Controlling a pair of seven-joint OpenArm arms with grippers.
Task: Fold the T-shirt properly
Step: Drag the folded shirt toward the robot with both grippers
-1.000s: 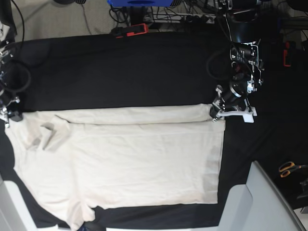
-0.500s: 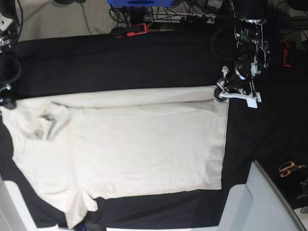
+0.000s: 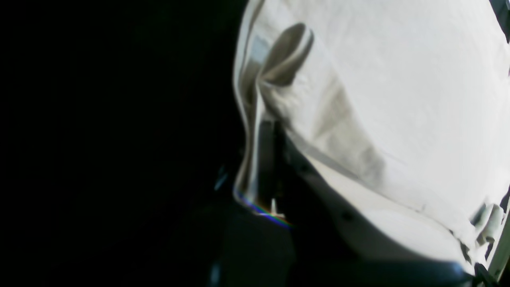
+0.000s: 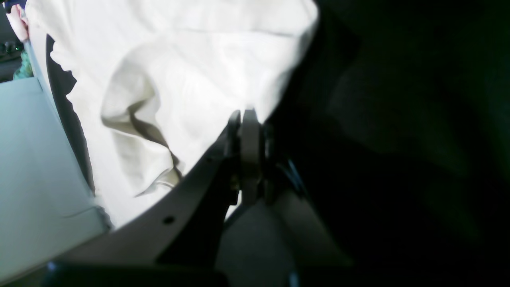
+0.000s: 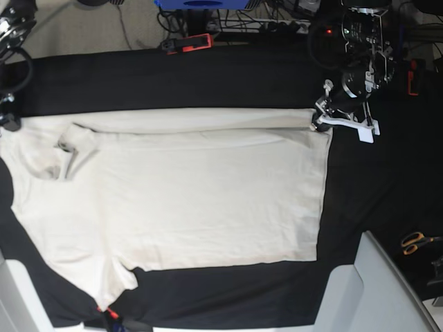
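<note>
The shirt [image 5: 208, 200] is spreading from seven to two o'clock over the black cloth [image 5: 387, 200]; farther up, the left end effector [image 5: 320, 124] is pinching its two o'clock corner, the right end effector [image 5: 12, 123] gripping its ten o'clock corner.

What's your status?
Both tools, left and right, shut on T-shirt. Shirt's far edge taut between them. Scissors off to the side.
</note>
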